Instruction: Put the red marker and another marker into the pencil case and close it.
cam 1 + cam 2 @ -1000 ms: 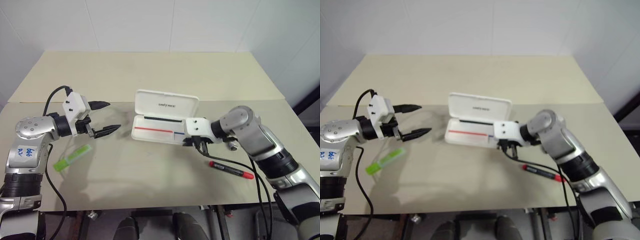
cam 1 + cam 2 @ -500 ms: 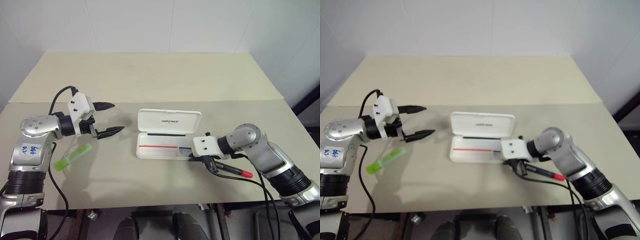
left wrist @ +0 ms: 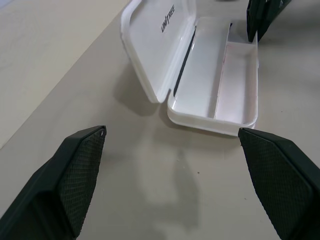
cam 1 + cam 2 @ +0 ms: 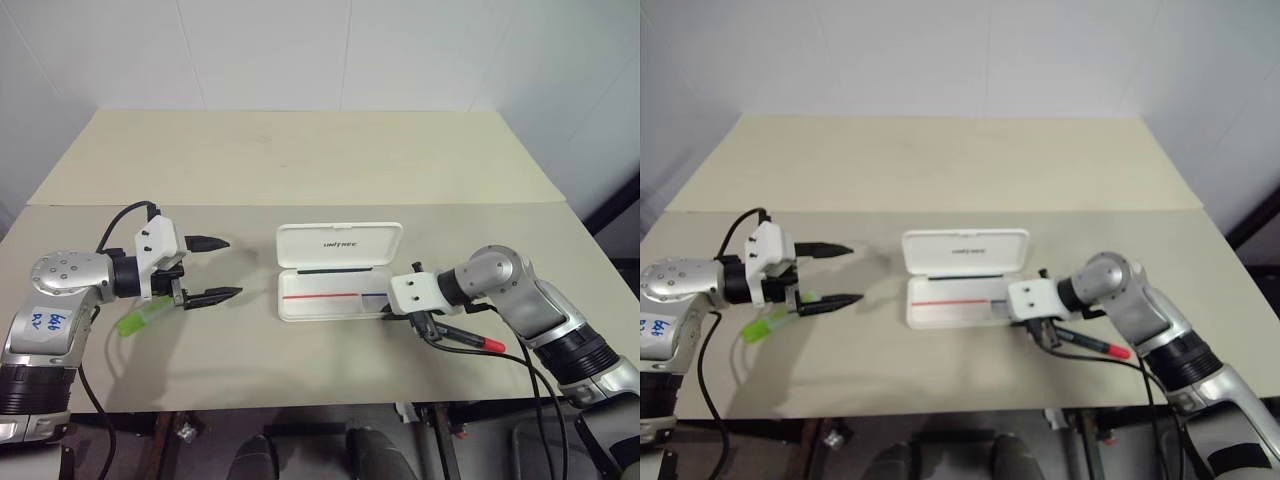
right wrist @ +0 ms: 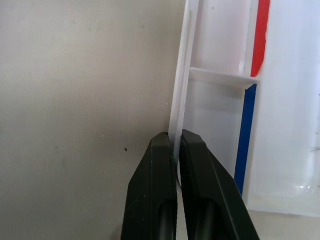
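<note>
On the beige bench [image 4: 300,160], the left gripper [image 4: 214,269] hovered with its two black fingers [image 4: 210,242] spread wide and holding nothing, pointing toward the pencil case. The pale green highlighter [image 4: 140,318] lay flat on the bench just behind and below those fingers, partly hidden by the wrist. Well ahead of the left fingertips sat the white pencil case [image 4: 335,275], open, its lid [image 3: 155,45] standing up at the far side and the inner tray [image 5: 220,100] showing a red and a blue printed line. The right gripper [image 5: 175,150] had its fingers [image 5: 150,200] pressed together, pinching the thin near wall of the case at its right-hand end. The red marker [image 4: 466,337] lay on the bench just on the near side of the right gripper, beside the case's right end, outside it.
</note>
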